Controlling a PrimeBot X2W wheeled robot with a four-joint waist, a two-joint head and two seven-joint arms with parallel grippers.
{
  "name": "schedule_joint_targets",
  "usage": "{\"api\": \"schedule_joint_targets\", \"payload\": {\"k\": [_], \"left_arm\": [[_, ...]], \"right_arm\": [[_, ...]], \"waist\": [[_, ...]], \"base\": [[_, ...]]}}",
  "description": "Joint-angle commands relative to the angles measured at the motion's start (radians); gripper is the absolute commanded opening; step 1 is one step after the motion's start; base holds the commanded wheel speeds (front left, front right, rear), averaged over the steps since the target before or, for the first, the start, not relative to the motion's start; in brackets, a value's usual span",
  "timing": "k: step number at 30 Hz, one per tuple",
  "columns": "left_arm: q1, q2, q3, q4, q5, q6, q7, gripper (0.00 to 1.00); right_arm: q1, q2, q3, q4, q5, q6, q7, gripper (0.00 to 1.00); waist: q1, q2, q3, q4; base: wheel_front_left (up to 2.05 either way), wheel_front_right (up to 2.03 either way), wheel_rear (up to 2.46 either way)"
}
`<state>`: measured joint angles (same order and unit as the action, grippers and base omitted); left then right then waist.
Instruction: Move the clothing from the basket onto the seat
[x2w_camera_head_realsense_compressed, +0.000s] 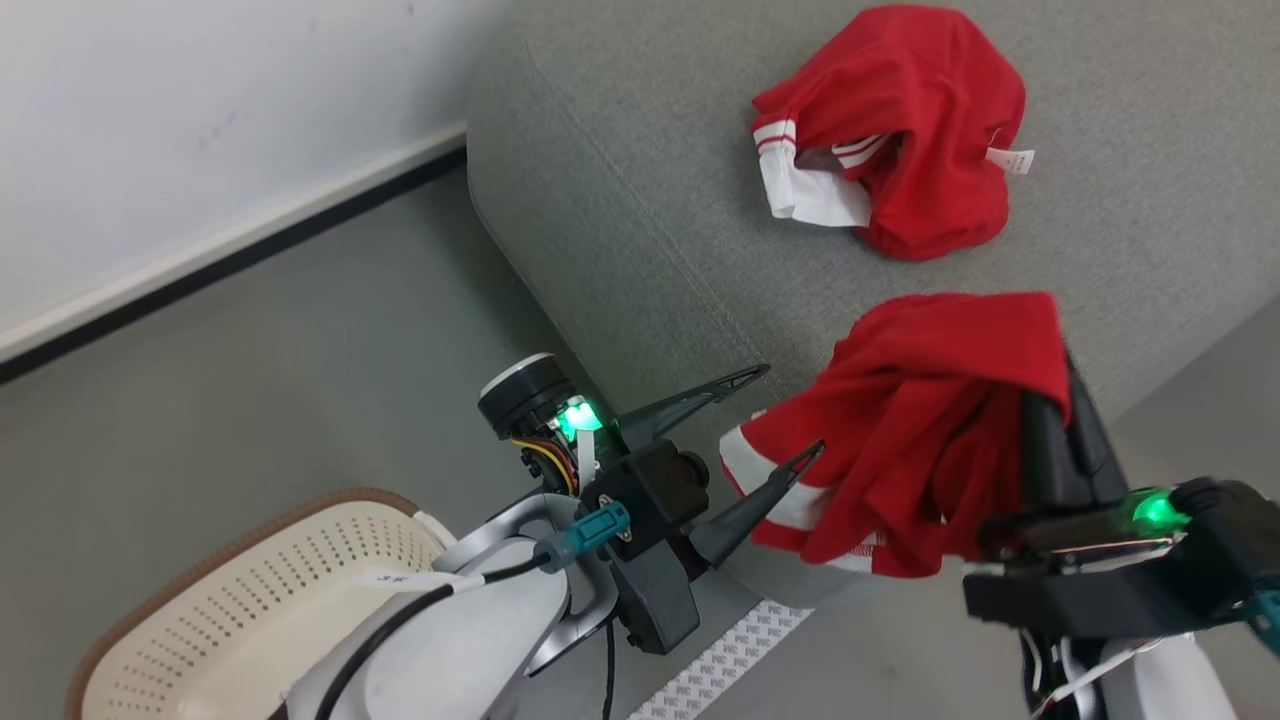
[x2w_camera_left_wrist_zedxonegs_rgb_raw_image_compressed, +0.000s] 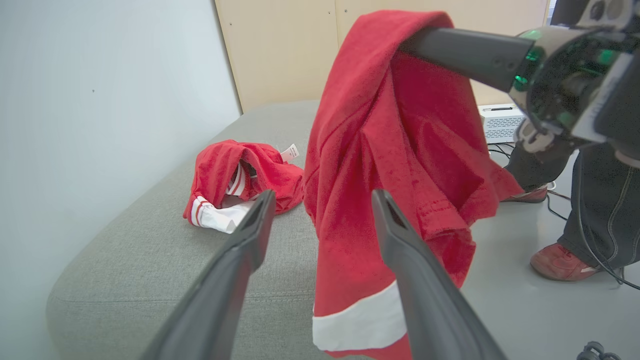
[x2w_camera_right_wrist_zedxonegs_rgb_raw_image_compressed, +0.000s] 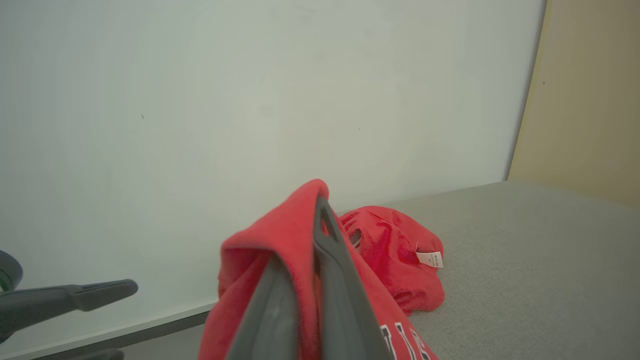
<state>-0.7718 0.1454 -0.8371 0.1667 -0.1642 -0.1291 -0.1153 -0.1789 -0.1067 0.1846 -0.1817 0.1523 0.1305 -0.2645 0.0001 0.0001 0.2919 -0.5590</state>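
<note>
Pale-shelled arms, black wrists, long charcoal fingers.

In the head view, at seven o'clock, the left forearm is a glossy grey-white shell. Along it runs a black cable with a white tag, ending in a teal plug. The black left wrist carries a green lamp, yellow and red wires and a white-capped round joint. The left gripper has tapering fingers with slotted tips. At four o'clock the black right wrist has its own green lamp. The right gripper has matching fingers.
</note>
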Motion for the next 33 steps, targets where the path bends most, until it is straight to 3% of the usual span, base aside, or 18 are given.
{"api": "schedule_joint_targets", "payload": {"k": [1, 5, 12, 21, 33], "left_arm": [[-0.013, 0.014, -0.007, 0.001, -0.014, 0.000, 0.006, 1.00], [-0.025, 0.029, -0.021, -0.006, -0.024, 0.000, 0.023, 1.00], [-0.059, 0.071, -0.035, -0.043, -0.036, -0.001, 0.077, 1.00], [-0.137, 0.155, -0.020, -0.130, 0.004, 0.001, 0.178, 1.00], [-0.173, 0.206, -0.046, -0.203, -0.005, 0.002, 0.242, 1.00]], "right_arm": [[-0.027, 0.014, -0.017, -0.011, 0.016, 0.000, -0.002, 0.00], [-0.067, 0.032, -0.062, -0.016, 0.047, 0.000, -0.002, 0.00], [-0.272, 0.039, -0.194, -0.022, 0.102, 0.000, -0.002, 0.00], [-0.656, -0.052, -0.417, 0.063, 0.131, 0.000, -0.002, 0.00], [-0.918, -0.199, -0.623, 0.158, 0.075, 0.000, -0.001, 0.00]], "waist": [[-0.0001, -0.0001, 0.045, -0.005], [-0.0001, -0.0001, 0.087, -0.004], [-0.0001, -0.0001, 0.202, 0.000], [-0.0001, -0.0001, 0.411, 0.034], [-0.0001, -0.0001, 0.538, 0.104]], "base": [[0.03, 0.03, 0.03], [0.01, 0.01, 0.01], [0.00, 0.00, 0.00], [0.00, 0.00, 0.00], [0.00, 0.00, 0.00]]}}
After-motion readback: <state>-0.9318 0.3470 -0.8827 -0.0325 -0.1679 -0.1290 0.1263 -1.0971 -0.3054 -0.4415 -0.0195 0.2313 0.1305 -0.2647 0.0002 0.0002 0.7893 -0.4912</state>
